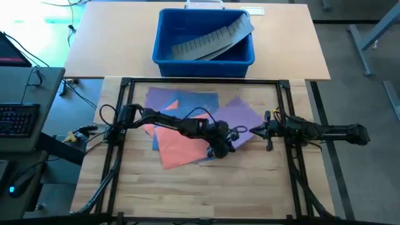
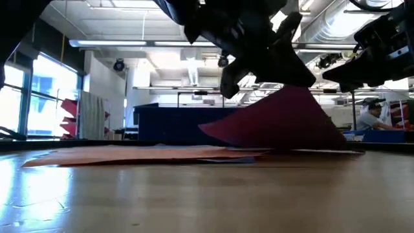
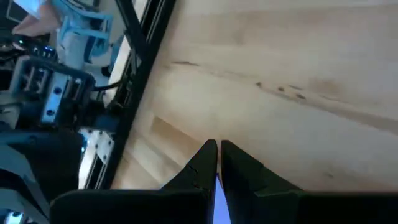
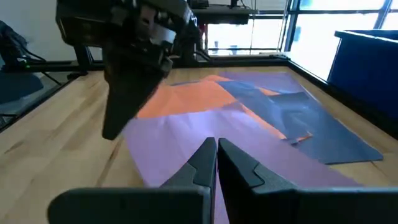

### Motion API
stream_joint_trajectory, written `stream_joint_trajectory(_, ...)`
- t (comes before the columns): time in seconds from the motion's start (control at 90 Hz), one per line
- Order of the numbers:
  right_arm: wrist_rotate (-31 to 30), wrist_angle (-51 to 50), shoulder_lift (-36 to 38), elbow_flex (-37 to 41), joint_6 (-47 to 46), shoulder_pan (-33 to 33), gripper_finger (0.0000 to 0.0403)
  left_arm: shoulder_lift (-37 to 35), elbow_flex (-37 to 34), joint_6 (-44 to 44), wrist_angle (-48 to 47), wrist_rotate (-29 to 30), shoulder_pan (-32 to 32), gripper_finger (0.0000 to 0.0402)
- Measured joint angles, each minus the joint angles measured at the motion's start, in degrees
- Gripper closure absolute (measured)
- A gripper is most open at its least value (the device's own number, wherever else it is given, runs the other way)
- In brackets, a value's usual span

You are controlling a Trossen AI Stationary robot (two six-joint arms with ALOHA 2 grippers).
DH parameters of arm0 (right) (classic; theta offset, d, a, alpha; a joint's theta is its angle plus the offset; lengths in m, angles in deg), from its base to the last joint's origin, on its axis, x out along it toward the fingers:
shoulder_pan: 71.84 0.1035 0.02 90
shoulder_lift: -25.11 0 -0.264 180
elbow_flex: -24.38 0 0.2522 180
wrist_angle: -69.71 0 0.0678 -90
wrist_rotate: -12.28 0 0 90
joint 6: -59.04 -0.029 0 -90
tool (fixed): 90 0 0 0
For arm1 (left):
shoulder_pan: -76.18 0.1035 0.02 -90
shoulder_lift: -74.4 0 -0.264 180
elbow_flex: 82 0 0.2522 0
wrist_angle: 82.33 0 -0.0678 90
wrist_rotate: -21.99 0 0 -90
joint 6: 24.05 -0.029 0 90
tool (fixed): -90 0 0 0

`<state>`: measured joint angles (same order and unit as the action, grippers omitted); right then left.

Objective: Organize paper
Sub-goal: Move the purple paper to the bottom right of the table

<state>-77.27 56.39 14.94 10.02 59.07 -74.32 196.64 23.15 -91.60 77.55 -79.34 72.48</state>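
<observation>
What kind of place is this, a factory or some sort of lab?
Most likely a robotics lab or workshop in an open industrial hall. Bare ceiling ducts and pipes run overhead, a person sits at a workstation behind, and a keyboard and cables flank the wooden table.

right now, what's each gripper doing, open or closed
left gripper: closed on the purple sheet, one edge lifted.
right gripper: closed beside that sheet; cannot tell if it grips anything.

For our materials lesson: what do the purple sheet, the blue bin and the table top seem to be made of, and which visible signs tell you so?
Purple sheet: thin matte paper, judging by its flat lie and one edge lifted at the left gripper. Blue bin: probably moulded plastic, uniform colour with a slight sheen. Table top: wood, probably sealed, showing pale planks with grain.
</observation>
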Motion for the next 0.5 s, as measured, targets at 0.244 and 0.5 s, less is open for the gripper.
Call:
stream_joint_trajectory(0.244, 0.0, 0.0, 0.0, 0.0, 0.0, 0.0, 0.0402, 0.8, 0.0, 6.3, -15.7, 16.4, -0.3, 0.0401)
stream_joint_trajectory(0.5, 0.0, 0.0, 0.0, 0.0, 0.0, 0.0, 0.0402, 4.9, 0.0, -1.7, -1.5, 32.1, 3.0, 0.0401)
